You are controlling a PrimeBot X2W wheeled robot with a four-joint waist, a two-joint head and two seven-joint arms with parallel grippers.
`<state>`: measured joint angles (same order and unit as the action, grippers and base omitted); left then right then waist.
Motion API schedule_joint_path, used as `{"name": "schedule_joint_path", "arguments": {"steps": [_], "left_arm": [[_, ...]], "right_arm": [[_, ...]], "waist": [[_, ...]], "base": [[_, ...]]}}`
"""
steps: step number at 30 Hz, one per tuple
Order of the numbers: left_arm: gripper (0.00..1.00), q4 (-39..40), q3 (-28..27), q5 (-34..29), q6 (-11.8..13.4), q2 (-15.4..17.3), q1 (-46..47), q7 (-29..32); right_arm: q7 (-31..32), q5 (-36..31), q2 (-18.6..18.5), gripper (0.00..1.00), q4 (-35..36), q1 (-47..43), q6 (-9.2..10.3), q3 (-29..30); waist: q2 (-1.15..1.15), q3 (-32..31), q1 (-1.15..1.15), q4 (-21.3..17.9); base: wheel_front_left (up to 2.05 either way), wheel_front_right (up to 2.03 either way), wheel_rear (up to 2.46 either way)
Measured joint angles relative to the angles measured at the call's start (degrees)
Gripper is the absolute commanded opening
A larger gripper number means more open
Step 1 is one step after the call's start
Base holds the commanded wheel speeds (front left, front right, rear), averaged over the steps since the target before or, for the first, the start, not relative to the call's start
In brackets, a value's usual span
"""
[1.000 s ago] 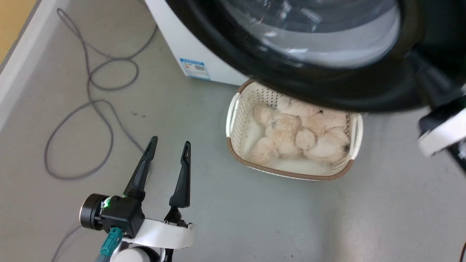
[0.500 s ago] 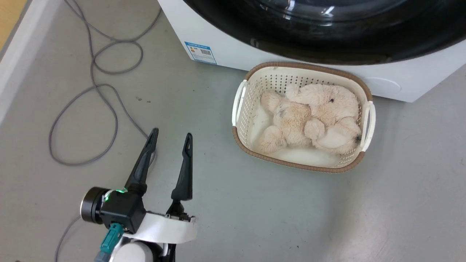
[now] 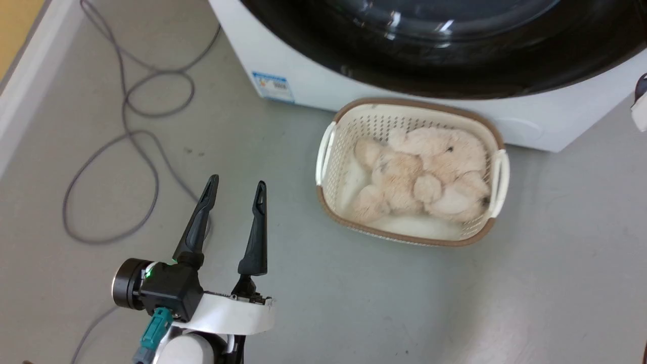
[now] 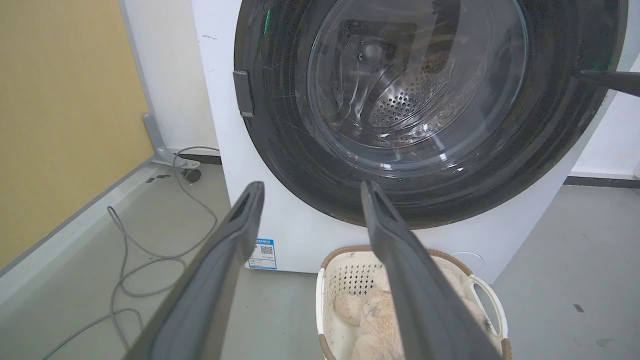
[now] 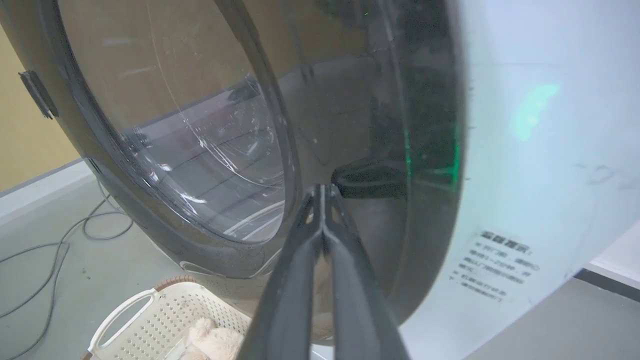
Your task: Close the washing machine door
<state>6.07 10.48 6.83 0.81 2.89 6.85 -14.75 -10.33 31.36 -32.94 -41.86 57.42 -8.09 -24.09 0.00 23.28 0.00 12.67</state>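
The main part of the job looks done. In the left wrist view the washing machine door point(image 4: 415, 90) lies flat against the white front of the washing machine point(image 4: 215, 125). Its black frame rings the opening with no gap showing along the lower or left edge, and the steel drum is seen only through the glass bowl. In the head view the door point(image 3: 455, 60) sits back against the cabinet, above the basket point(image 3: 500, 172) and not hanging out over it.

The right gripper point(image 5: 322, 187) has its jaws pressed together with nothing between them. The 2 tips point at the black frame on the side away from the small handle tab. Whether they touch the frame or sit just off it, I cannot tell; the glossy surface mirrors them closely. The same gripper's dark finger point(image 4: 607, 80) reaches in at the door's right rim in the left wrist view.

The left gripper point(image 3: 237, 181) hangs low over the floor point(image 3: 354, 303), well apart from the machine, with its jaws apart and empty. It plays no part in the push.

Only 1 thing is left to settle — whether the latch has caught. No picture shows the catch itself, so a last firm press on the frame may be needed. After that the right arm has to draw back. The basket with its plush toy point(image 3: 424, 177) stands just before the machine, clear of the door.
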Motion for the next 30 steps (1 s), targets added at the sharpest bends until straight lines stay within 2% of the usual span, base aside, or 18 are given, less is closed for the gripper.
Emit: {"name": "schedule_joint_path", "arguments": {"steps": [6, 10, 14, 21, 30], "left_arm": [[1.00, -2.2, -0.6, 0.9, -0.5, 0.0, -0.4, 0.0], [1.00, -3.9, -1.6, 2.4, -0.4, 0.0, -1.6, 0.0], [1.00, -5.9, -2.2, 2.3, -0.6, -0.1, -2.6, 0.0], [1.00, -8.1, -4.1, 1.9, -1.0, -0.1, -4.9, 0.0], [1.00, -9.1, -5.4, 1.9, -1.5, -0.1, -7.2, 0.0]], "right_arm": [[-2.9, 2.3, 0.9, 0.00, 0.5, -4.2, 0.55, -1.9], [-3.9, 3.3, 1.4, 0.00, 4.0, -10.4, 0.55, -3.1], [-4.2, 4.1, 1.4, 0.00, 8.5, -16.8, 0.55, -1.6], [-4.4, 1.7, 4.8, 0.00, 18.2, -30.3, 0.56, 8.0], [-4.3, -6.2, 13.7, 0.00, 28.7, -47.0, 0.56, 19.2]], "waist": [[0.00, -4.1, 0.00, -1.8], [0.00, -7.5, 0.00, -3.2], [0.00, -10.8, -0.01, -4.8], [0.00, -15.6, -0.01, -8.4], [0.00, -19.9, -0.01, -12.3]], "base": [[0.00, 0.00, 0.00], [0.00, 0.00, 0.00], [0.00, 0.00, 0.00], [0.00, 0.00, 0.00], [0.00, 0.00, 0.00]]}}
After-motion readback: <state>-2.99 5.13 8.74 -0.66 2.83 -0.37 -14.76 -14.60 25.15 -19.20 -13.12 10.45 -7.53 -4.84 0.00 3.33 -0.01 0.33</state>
